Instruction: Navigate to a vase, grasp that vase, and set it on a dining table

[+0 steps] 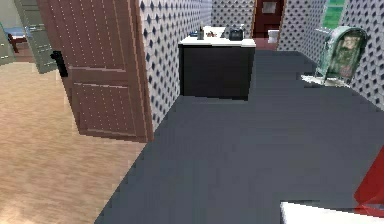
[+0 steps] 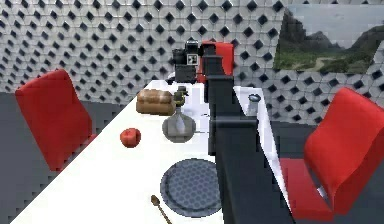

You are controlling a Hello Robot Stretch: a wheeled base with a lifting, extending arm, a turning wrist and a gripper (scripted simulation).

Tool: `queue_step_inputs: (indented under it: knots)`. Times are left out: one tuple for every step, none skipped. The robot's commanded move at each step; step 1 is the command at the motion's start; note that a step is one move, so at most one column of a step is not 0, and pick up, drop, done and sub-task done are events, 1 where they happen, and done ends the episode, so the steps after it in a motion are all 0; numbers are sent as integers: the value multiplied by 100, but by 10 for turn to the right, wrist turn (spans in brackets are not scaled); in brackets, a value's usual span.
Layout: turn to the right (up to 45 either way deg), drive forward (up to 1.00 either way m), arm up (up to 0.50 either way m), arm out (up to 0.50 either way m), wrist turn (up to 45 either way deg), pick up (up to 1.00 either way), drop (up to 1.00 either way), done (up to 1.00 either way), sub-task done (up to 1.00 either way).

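A white dining table [image 2: 120,170] runs up the arm side view. On it, just left of the arm's dark bar [image 2: 235,140], stands a grey round-bellied vase [image 2: 178,127] with a narrow neck. The arm reaches out over the table, and my gripper [image 2: 184,57] shows as a dark body with white marker squares at the table's far end, in front of a red chair. I cannot tell whether it holds anything. The table's white corner [image 1: 330,212] also appears at the forward view's bottom right.
On the table lie a bread loaf [image 2: 155,100], a red apple [image 2: 130,137], a dark plate [image 2: 192,187], a spoon [image 2: 160,206] and a small shaker [image 2: 254,99]. Red chairs [image 2: 55,112] [image 2: 345,145] flank it. Ahead are a brown door [image 1: 100,65], a dark cabinet [image 1: 215,68] and grey carpet.
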Motion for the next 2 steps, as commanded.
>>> queue_step_inputs:
  knots:
    - [0, 0, 0, -8, 0, 0, 0, 0, 0]
    - [0, 0, 0, 0, 0, 0, 0, 100, 0]
